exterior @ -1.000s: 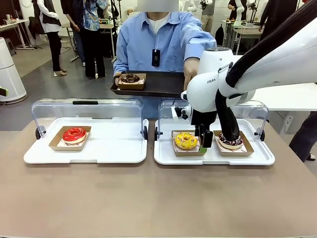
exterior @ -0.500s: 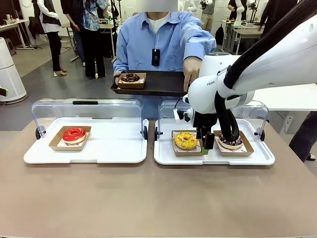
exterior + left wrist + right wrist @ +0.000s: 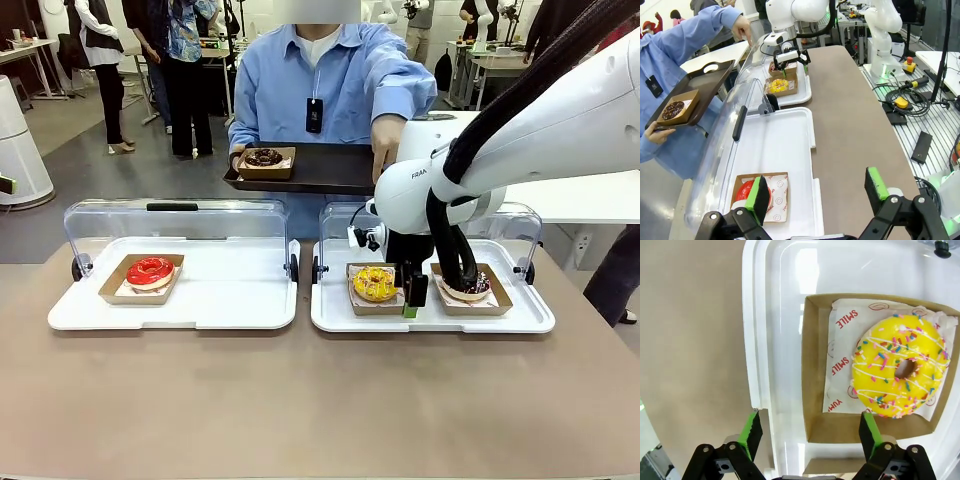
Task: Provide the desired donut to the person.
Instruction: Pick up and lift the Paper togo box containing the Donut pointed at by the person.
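Brown tabletop [image 3: 300, 400] stretches toward the person [image 3: 320, 85], who holds a black tray [image 3: 330, 170]. Right gripper [image 3: 410, 298] hangs spread wide and empty, straddling one wall of the yellow donut [image 3: 376, 283] box [image 3: 356, 301] on the right white tray [image 3: 335, 320]. Left gripper [image 3: 817, 192] gapes empty off to the left of the red donut [image 3: 743, 191].

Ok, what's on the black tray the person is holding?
A cardboard box holding a chocolate donut sits at the tray's left end. The tray's right end is hidden behind the right arm in the front view.
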You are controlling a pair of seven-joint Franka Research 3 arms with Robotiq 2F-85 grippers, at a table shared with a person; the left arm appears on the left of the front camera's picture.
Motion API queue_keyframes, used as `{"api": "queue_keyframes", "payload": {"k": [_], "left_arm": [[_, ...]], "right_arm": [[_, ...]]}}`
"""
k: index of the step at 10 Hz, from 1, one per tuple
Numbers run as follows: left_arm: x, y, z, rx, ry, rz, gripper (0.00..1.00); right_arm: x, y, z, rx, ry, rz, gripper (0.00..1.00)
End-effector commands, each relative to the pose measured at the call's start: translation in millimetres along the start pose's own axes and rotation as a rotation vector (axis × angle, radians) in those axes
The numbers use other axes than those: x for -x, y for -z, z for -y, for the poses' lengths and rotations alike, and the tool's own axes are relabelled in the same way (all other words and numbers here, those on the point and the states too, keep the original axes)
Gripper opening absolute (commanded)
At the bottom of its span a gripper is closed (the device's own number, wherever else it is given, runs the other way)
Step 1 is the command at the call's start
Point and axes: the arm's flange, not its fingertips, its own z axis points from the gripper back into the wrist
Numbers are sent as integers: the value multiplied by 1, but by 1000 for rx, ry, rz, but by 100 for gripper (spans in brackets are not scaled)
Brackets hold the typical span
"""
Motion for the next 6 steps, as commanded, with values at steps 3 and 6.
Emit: {"api": "queue_keyframes", "payload": {"k": [3, 6], "left_arm": [[-1, -2, 1, 1, 1, 2, 100], [-1, -2, 1, 1, 1, 2, 100]], "right_arm": [[-5, -1, 3, -2, 57, -64, 100], [-4, -1, 5, -4, 70, -62, 100]]}}
